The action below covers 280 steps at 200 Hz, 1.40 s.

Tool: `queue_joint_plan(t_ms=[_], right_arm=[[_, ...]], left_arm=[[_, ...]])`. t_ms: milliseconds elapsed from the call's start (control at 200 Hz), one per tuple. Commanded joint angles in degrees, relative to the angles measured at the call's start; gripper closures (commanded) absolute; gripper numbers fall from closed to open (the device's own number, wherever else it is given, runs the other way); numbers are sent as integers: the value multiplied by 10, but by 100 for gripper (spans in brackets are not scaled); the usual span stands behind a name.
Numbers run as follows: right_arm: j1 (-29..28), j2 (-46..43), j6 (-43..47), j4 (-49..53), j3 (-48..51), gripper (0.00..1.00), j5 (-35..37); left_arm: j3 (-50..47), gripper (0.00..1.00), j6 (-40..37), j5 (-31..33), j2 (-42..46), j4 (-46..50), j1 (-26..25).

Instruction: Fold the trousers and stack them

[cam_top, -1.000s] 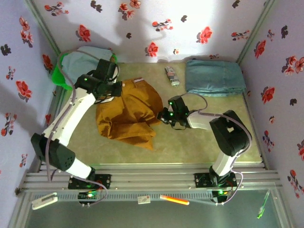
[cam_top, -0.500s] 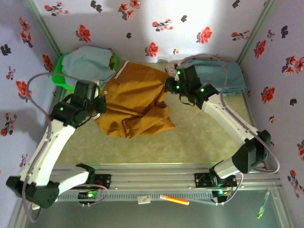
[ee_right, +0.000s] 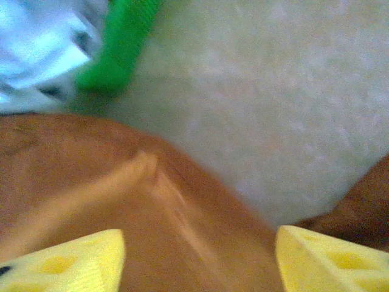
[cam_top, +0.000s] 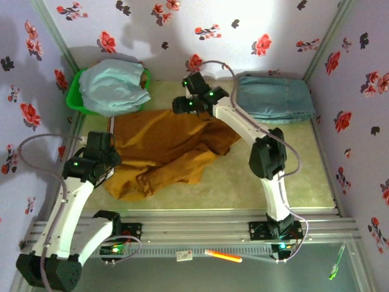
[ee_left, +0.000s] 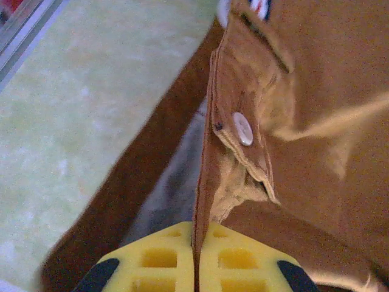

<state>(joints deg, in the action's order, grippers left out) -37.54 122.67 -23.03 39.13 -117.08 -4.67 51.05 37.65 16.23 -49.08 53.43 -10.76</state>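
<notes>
Beyond the right fingers, which stand spread apart above the cloth and grip nothing, sits a green plastic basket heaped with pale blue fabric. A folded stack of blue denim lies well off to their other side. Mustard-brown cloth trousers sprawl over the pale olive bench between both arms. The left fingers are clenched on the buttoned waistband edge. Half a second back the right fingers were beside the denim. They have since swung toward the basket, and the trousers lie flatter and wider.
</notes>
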Motion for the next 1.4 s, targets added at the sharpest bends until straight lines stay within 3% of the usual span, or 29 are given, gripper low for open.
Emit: queue_joint_plan(t_ms=[0,120,160,215,295,370,475,630,750,815,895,960,1245,1395], right_arm=[[16,-67,4,32,20,26,15],[33,-157,-3,9,136,17,47],[41,-189,-14,-4,184,16,53],[57,-232,-41,-22,257,15,56],[75,-282,-81,-64,357,16,57],[92,-314,-101,-87,432,15,54],[110,-324,-109,-120,495,12,15],[113,-281,-103,-165,515,13,-50],[113,-241,-113,-163,511,31,-17],[113,-244,-115,-171,522,45,-2],[112,-259,-106,-155,522,80,23],[112,-278,-99,-134,519,100,60],[87,-414,-13,-2,457,100,226],[89,-406,69,41,370,100,307]], left_arm=[[-20,100,45,31,12,-4,32],[-41,100,51,26,5,-22,60],[-44,82,51,24,2,-25,72],[-47,78,55,17,0,-30,86],[-44,46,57,-15,-2,-51,94],[-30,26,54,-43,-8,-63,93],[1,12,43,-75,-5,-62,87],[30,7,31,-94,-16,-79,38],[-19,8,69,-98,-65,-147,-25],[-56,10,92,-94,-98,-205,-56],[-97,11,116,-87,-142,-278,-83],[-119,12,122,-77,-177,-320,-93],[-171,13,165,-3,-263,-398,-81],[-186,14,179,3,-288,-415,-57]])
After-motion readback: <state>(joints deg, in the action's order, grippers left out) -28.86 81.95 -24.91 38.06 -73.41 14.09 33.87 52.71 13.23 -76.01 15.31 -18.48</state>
